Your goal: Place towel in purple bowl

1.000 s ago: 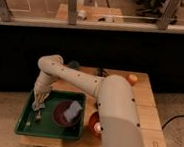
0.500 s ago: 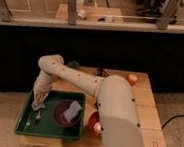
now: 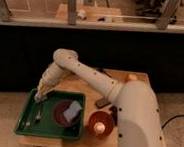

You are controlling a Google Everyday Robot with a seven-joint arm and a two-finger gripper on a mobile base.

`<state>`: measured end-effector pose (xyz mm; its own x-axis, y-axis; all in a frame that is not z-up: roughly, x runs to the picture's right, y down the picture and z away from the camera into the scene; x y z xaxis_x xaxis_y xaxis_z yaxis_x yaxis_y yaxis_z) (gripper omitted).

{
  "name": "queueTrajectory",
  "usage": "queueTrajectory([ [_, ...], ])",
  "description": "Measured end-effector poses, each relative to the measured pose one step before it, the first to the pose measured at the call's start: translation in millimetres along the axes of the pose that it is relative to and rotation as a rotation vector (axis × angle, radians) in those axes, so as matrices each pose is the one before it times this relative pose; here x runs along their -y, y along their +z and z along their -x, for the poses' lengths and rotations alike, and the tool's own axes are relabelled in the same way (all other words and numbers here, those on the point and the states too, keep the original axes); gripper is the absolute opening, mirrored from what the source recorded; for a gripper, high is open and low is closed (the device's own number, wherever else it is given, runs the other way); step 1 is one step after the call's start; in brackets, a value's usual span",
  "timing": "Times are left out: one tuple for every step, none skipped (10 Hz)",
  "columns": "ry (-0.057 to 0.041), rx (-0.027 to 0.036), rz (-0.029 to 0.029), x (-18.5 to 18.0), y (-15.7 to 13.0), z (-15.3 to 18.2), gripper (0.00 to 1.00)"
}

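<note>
A dark purple bowl (image 3: 61, 113) sits in a green tray (image 3: 26, 123) on the wooden table. A pale blue-grey towel (image 3: 73, 111) lies folded in the bowl, leaning on its right side. My gripper (image 3: 41, 96) hangs at the end of the white arm over the tray's left part, to the left of the bowl and apart from the towel.
A fork-like utensil (image 3: 38, 116) lies in the tray under the gripper. A red bowl (image 3: 101, 125) with a pale round object stands right of the tray. An orange ball (image 3: 131, 78) sits at the table's far right. A black item (image 3: 102, 102) lies mid-table.
</note>
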<state>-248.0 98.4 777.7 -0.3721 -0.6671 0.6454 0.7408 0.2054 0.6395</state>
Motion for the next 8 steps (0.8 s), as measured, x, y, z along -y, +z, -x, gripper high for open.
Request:
queueTrajectory([
  [-0.01080, -0.01801, 0.00046, 3.26, -24.40, 2.93, 0.01],
  [-0.01647, -0.00566, 0.00085, 3.86, -17.74, 3.85, 0.01],
  [-0.01072, -0.00266, 0.00115, -0.29, -17.72, 5.42, 0.01],
  [-0.01341, 0.01003, 0.00676, -5.55, -19.61, 10.12, 0.01],
  [-0.01483, 0.01379, 0.00560, -5.34, -15.58, 11.93, 0.01],
  [-0.01549, 0.02121, 0.00907, -3.49, -12.94, 13.26, 0.01],
  [-0.01279, 0.02240, 0.00840, 0.77, -3.72, 8.91, 0.01],
  [-0.02045, 0.03977, 0.01345, 1.61, 2.18, 14.25, 0.01],
])
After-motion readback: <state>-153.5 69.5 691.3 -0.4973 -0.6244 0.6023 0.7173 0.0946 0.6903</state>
